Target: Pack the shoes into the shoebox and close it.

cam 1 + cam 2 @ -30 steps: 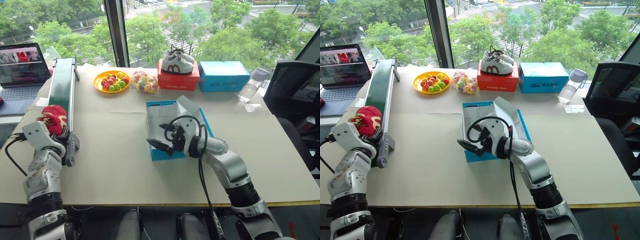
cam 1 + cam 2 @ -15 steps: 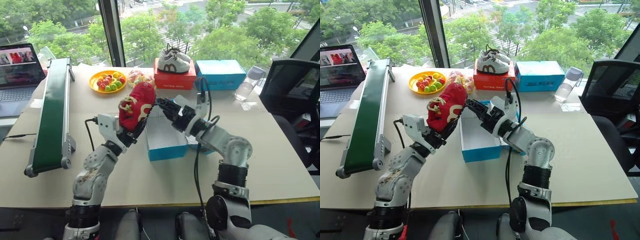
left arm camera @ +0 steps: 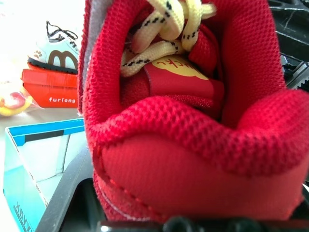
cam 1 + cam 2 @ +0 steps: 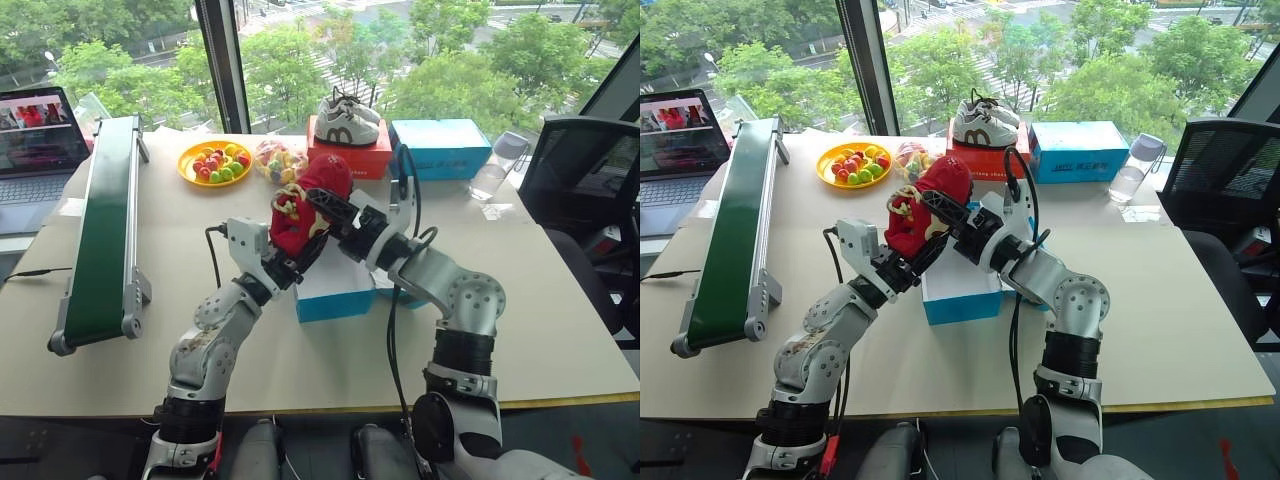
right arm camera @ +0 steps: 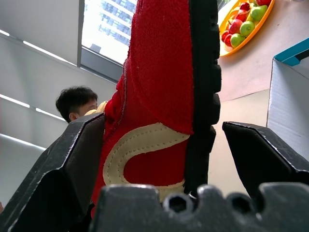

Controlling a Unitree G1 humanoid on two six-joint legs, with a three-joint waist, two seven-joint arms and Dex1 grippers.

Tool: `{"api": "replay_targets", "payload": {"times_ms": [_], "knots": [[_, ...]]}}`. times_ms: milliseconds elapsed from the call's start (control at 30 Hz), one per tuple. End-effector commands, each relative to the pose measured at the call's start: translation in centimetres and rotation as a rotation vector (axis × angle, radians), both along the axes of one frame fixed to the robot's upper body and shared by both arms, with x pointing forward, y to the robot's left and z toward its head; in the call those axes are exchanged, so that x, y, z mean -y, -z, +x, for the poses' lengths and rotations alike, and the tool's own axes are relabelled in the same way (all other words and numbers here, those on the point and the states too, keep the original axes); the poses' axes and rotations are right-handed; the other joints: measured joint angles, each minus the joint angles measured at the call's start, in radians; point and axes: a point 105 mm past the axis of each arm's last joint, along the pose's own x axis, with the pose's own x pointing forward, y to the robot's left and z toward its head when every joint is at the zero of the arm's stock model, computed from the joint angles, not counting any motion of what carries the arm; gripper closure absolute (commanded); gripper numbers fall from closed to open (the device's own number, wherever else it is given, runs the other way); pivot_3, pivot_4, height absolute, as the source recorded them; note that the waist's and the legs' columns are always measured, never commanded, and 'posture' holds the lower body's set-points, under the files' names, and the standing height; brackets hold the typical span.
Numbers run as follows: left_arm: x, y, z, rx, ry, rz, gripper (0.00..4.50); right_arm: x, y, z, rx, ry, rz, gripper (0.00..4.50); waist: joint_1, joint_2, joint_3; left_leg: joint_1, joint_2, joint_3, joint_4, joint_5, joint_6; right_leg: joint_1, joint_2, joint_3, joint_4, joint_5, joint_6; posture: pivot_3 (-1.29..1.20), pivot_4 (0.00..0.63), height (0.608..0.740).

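On the left we see the belt [image 4: 100, 235] lying along the table [image 4: 560, 320], well apart from the action. Centre stage, our left gripper [image 4: 283, 262] is clamped tight on the red shoe [image 4: 306, 203], lifting it just above the open blue shoebox [image 4: 335, 295]. Our right gripper [image 5: 161, 159] comes in from the right with its fingers [image 5: 263, 154] spread around the shoe, one finger against the fabric, the other apart from the sole.

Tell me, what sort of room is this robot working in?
Probably an office or lab high up in a building: a big window looks down on treetops and a street, an open laptop sits beside the table, and an office chair stands alongside.
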Motion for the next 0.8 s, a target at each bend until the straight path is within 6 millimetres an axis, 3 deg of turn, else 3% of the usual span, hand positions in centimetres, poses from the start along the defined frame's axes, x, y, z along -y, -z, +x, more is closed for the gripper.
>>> {"api": "replay_targets", "payload": {"times_ms": [33, 267, 433, 500, 600, 733, 800], "knots": [[0.0, -1.3, -0.3, 0.05, 0.012, -0.007, 1.91, 0.6, -1.7, -0.3, 0.066, 0.027, 0.041, 1.42, 0.0, 0.0, 0.0, 0.0, 0.0, 0.0, 0.0, 0.0, 0.0, 0.0, 0.0, 0.0, 0.0, 0.0, 0.0, 0.0, 0.15, 0.74], [-0.1, -0.7, 0.0, 0.036, -0.003, 0.03, 1.91, 0.6, -1.5, -0.1, 0.061, 0.044, 0.025, 3.7, 0.0, 0.0, 0.0, 0.0, 0.0, 0.0, 0.0, 0.0, 0.0, 0.0, 0.0, 0.0, 0.0, 0.0, 0.0, 0.0, 0.15, 0.74], [0.0, -0.5, 0.1, 0.038, -0.01, 0.046, 1.91, 0.8, -1.6, 0.2, 0.06, 0.07, 0.037, 3.7, 0.0, 0.0, 0.0, 0.0, 0.0, 0.0, 0.0, 0.0, 0.0, 0.0, 0.0, 0.0, 0.0, 0.0, 0.0, 0.0, 0.15, 0.74], [0.1, -0.4, 0.0, 0.043, -0.014, 0.064, 0.92, 1.1, -1.7, 0.4, 0.064, 0.095, 0.04, 3.74, 0.0, 0.0, 0.0, 0.0, 0.0, 0.0, 0.0, 0.0, 0.0, 0.0, 0.0, 0.0, -0.001, 0.0, 0.0, 0.0, 0.15, 0.74], [0.4, 0.0, -0.2, 0.049, -0.002, 0.116, 0.1, 2.2, -2.0, 1.4, 0.059, 0.173, 0.065, 3.74, 0.002, 0.0, 0.0, 0.0, 0.0, 0.0, 0.0, 0.0, 0.0, 0.0, 0.0, 0.0, -0.001, 0.0, 0.0, 0.0, 0.15, 0.74], [-0.9, 0.9, -0.4, 0.054, -0.028, 0.199, 0.1, 6.0, -2.4, 4.0, 0.022, 0.37, 0.08, 3.74, 0.002, 0.0, 0.0, 0.0, 0.0, 0.0, 0.0, 0.0, 0.0, 0.0, 0.0, 0.0, -0.001, 0.0, 0.0, 0.0, 0.15, 0.74], [-2.0, 1.5, -0.5, 0.04, -0.037, 0.237, 0.1, 6.6, -1.9, 4.6, -0.004, 0.378, 0.037, 3.74, 0.002, 0.0, 0.0, 0.0, 0.0, 0.001, 0.0, 0.0, 0.0, -0.001, 0.0, 0.0, -0.001, 0.0, 0.0, 0.0, 0.15, 0.74]]}}
